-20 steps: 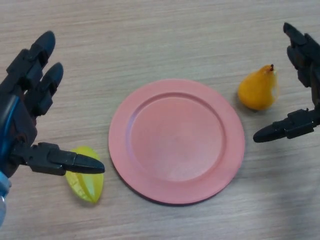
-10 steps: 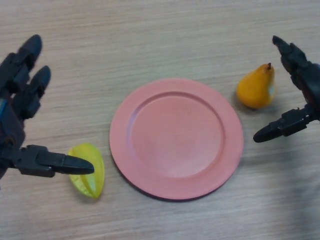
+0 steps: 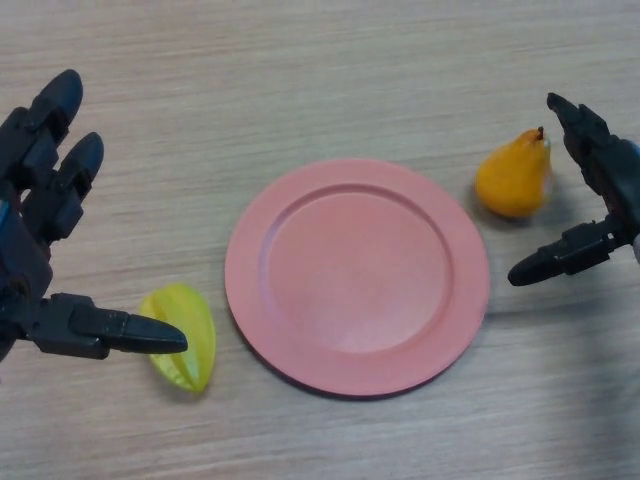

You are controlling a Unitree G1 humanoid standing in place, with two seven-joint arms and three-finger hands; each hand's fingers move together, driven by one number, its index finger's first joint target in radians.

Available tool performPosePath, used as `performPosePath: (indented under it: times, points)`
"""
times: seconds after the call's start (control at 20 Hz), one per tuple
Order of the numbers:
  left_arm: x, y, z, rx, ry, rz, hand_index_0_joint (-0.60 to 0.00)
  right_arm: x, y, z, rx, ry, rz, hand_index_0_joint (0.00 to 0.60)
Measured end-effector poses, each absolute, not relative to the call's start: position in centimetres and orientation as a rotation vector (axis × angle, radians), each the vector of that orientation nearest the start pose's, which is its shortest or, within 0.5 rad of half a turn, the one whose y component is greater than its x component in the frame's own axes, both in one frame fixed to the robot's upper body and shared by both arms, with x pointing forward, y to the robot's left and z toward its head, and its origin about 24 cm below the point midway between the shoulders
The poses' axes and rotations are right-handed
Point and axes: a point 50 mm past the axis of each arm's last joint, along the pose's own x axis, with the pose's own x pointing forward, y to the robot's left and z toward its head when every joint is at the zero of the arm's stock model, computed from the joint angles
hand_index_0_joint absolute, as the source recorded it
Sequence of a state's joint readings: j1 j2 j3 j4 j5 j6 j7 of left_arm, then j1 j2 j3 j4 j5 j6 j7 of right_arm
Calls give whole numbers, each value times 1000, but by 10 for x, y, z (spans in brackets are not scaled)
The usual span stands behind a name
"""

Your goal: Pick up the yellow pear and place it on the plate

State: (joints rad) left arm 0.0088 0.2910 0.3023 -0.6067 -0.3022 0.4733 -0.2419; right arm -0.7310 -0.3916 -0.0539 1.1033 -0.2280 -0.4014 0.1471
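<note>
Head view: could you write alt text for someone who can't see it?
A yellow pear lies beside a pink plate, with the right hand open next to it. The left hand hovers open over a yellow-green fruit.

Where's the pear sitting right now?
In the head view the pear lies on the table at the right, just off the pink plate's upper-right rim, beside the open right hand, which isn't touching it.
</note>
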Motion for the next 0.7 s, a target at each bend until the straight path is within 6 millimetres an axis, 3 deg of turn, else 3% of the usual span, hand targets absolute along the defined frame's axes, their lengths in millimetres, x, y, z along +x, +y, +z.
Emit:
performPosePath:
  times: [0.7]
  points:
    - [225,232,154,91,-187,-58,0,374,-230,79,-517,20,111,0]
